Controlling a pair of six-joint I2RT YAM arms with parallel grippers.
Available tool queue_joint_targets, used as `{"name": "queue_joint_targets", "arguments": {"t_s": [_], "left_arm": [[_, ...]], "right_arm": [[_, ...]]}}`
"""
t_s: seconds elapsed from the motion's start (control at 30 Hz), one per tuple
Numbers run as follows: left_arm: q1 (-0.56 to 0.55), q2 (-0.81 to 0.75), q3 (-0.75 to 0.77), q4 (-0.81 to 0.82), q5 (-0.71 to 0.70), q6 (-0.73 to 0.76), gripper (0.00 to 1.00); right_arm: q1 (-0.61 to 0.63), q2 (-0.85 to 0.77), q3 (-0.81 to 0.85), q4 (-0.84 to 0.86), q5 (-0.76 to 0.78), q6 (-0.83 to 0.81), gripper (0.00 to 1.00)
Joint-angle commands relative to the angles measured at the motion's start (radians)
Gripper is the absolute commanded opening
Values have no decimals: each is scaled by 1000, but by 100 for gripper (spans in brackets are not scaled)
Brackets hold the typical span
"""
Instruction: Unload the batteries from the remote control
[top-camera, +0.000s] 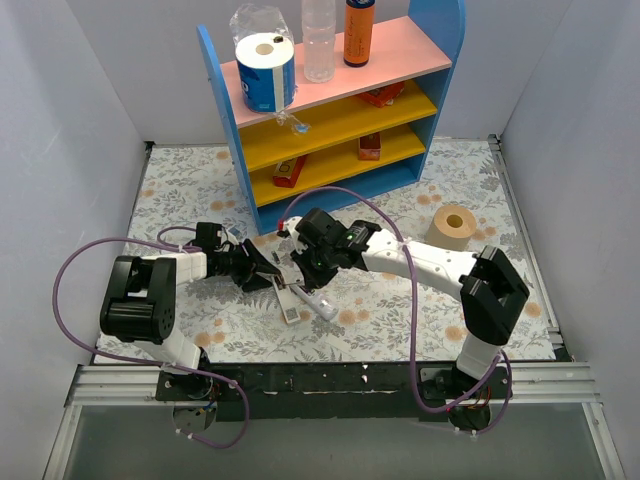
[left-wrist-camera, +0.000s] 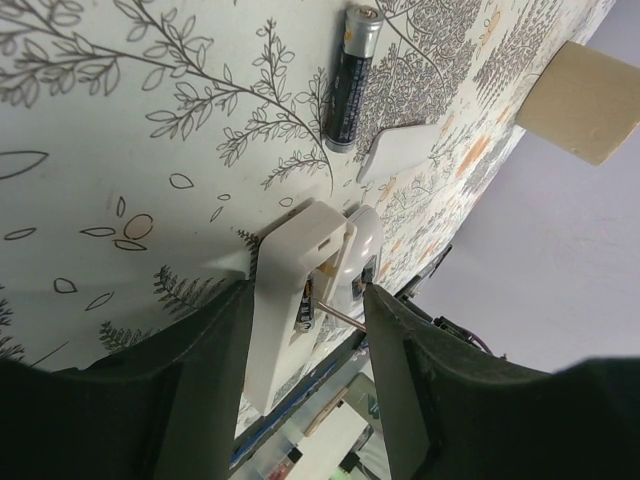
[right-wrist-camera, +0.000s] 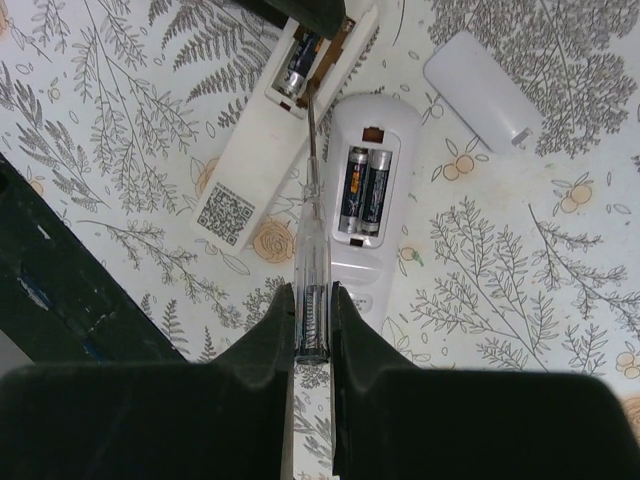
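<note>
A white remote with a QR label (right-wrist-camera: 250, 170) lies back-up with its compartment open, and one dark battery (right-wrist-camera: 293, 68) sits in it. My left gripper (left-wrist-camera: 305, 290) is closing on that remote's end (left-wrist-camera: 285, 300). My right gripper (right-wrist-camera: 313, 290) is shut on a clear-handled screwdriver (right-wrist-camera: 310, 235), and the tip reaches into that compartment beside the battery. A second white remote (right-wrist-camera: 372, 250) lies alongside, open, with two batteries (right-wrist-camera: 362, 190) inside. One loose battery (left-wrist-camera: 352, 80) lies on the table. In the top view both grippers (top-camera: 272, 280) (top-camera: 300, 268) meet over the remotes (top-camera: 290, 305).
A loose white battery cover (right-wrist-camera: 482, 88) lies beside the second remote and shows in the left wrist view (left-wrist-camera: 395, 150). A tan tape roll (top-camera: 453, 225) sits at the right. A blue shelf unit (top-camera: 330, 110) with bottles and boxes stands at the back. The floral cloth (top-camera: 200, 320) covers the table.
</note>
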Motion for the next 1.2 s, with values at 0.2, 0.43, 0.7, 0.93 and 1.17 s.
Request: {"name": "queue_joint_targets", "arguments": {"t_s": [0.2, 0.43, 0.7, 0.93, 1.17], "left_arm": [[-9, -87, -38, 13, -7, 1, 47], [-12, -93, -49, 13, -9, 3, 45], [-15, -92, -38, 13, -4, -3, 42], [-15, -83, -29, 14, -9, -2, 43], [-18, -72, -20, 16, -9, -2, 43]], "right_arm": [[-43, -87, -172, 186, -130, 56, 1], [-47, -127, -213, 230, -125, 73, 1], [-47, -142, -175, 185, -101, 71, 1], [-47, -125, -170, 187, -101, 63, 1], [-47, -104, -175, 231, -137, 54, 1]]}}
